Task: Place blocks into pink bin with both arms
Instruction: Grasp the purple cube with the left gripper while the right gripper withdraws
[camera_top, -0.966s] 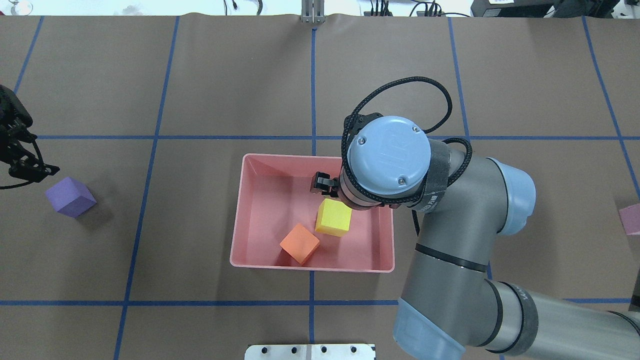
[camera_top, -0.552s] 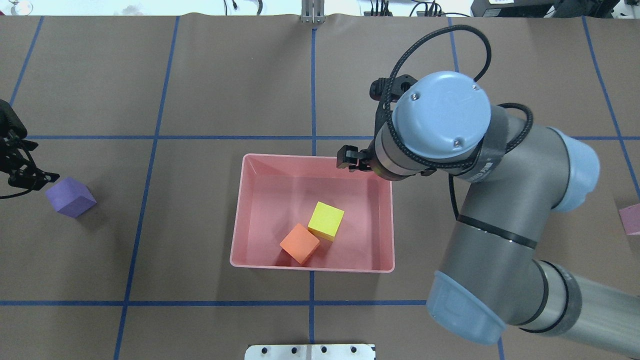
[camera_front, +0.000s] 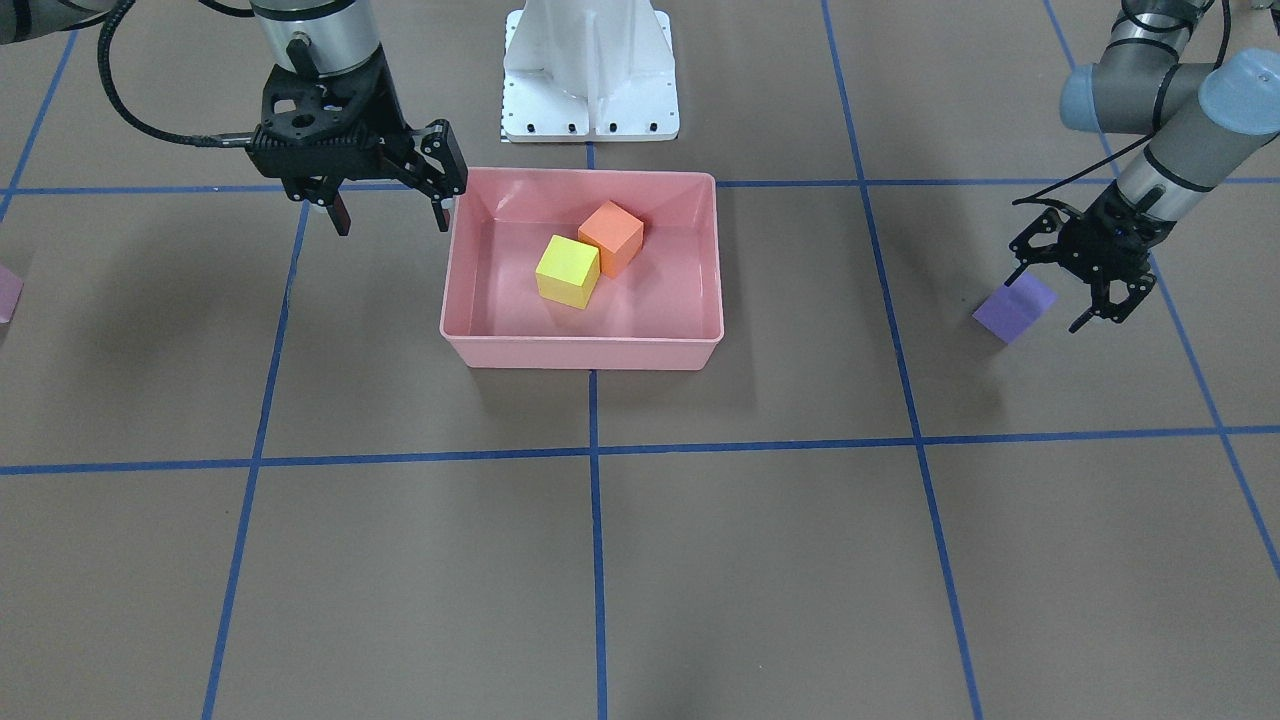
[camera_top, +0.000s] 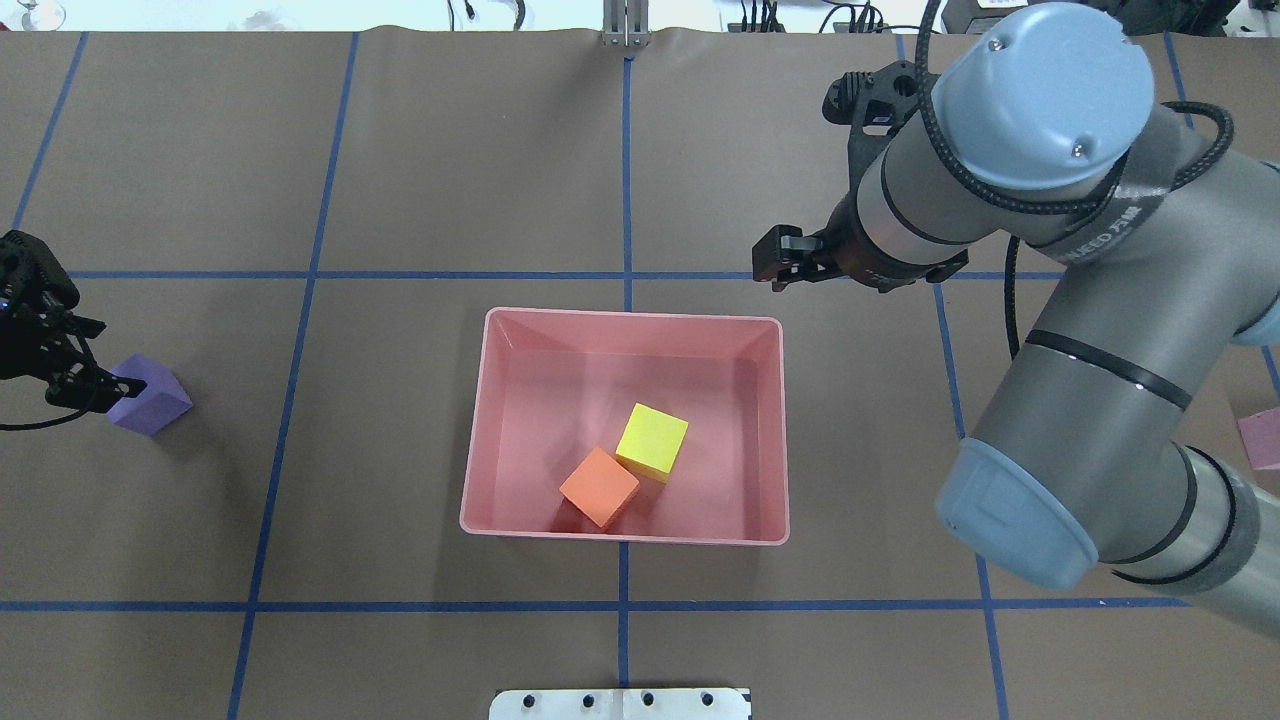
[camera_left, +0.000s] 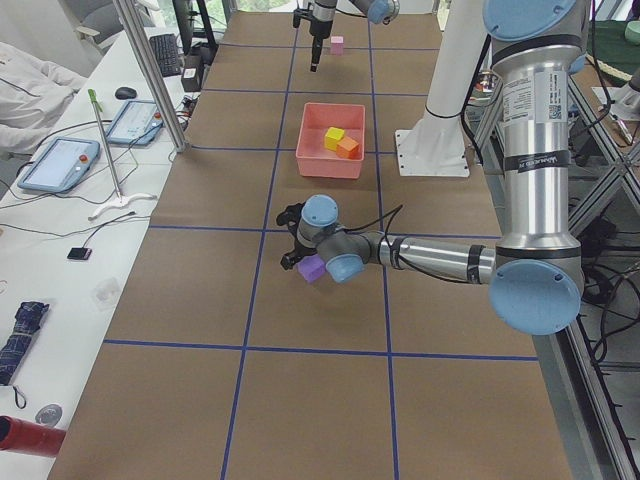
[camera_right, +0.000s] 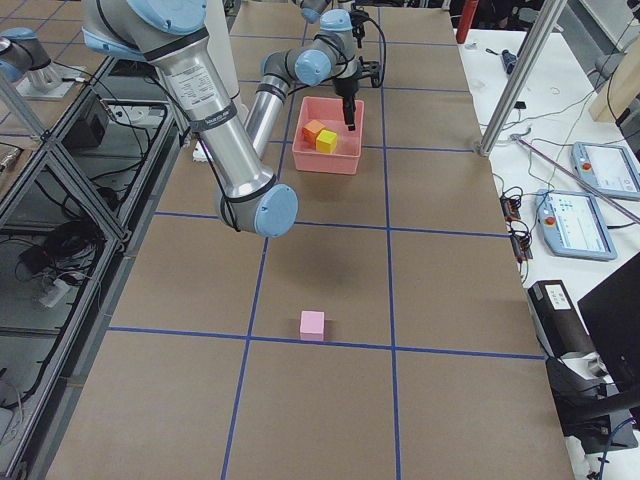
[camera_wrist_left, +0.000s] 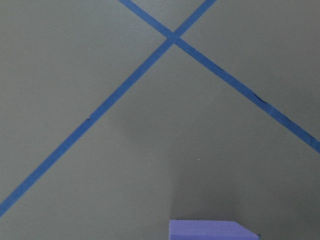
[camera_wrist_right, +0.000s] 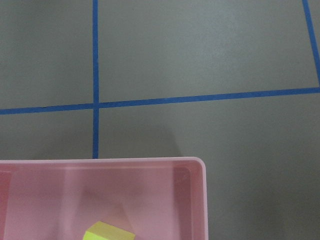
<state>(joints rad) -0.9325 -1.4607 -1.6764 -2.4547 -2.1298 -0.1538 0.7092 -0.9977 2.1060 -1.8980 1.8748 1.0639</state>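
Observation:
The pink bin (camera_front: 580, 355) (camera_top: 625, 316) sits mid-table with the yellow block (camera_front: 567, 270) (camera_top: 652, 441) and the orange block (camera_front: 611, 235) (camera_top: 599, 487) touching inside it. My right gripper (camera_front: 390, 215) (camera_top: 782, 270) hangs open and empty, just outside the bin's corner. The purple block (camera_front: 1014, 309) (camera_top: 150, 398) lies far out on my left side. My left gripper (camera_front: 1045, 305) (camera_top: 92, 387) is open and low over it, fingers straddling its near edge. The light pink block (camera_top: 1260, 437) (camera_right: 312, 323) rests alone far out on my right.
The white pedestal (camera_front: 590, 70) stands right behind the bin. Blue tape lines cross the brown table cover. Side benches with tablets (camera_left: 60, 160) and cables flank the far edge.
My right gripper rose out of the bin and moved beyond its far right corner, leaving the yellow block against the orange one. My left gripper closed in on the purple block.

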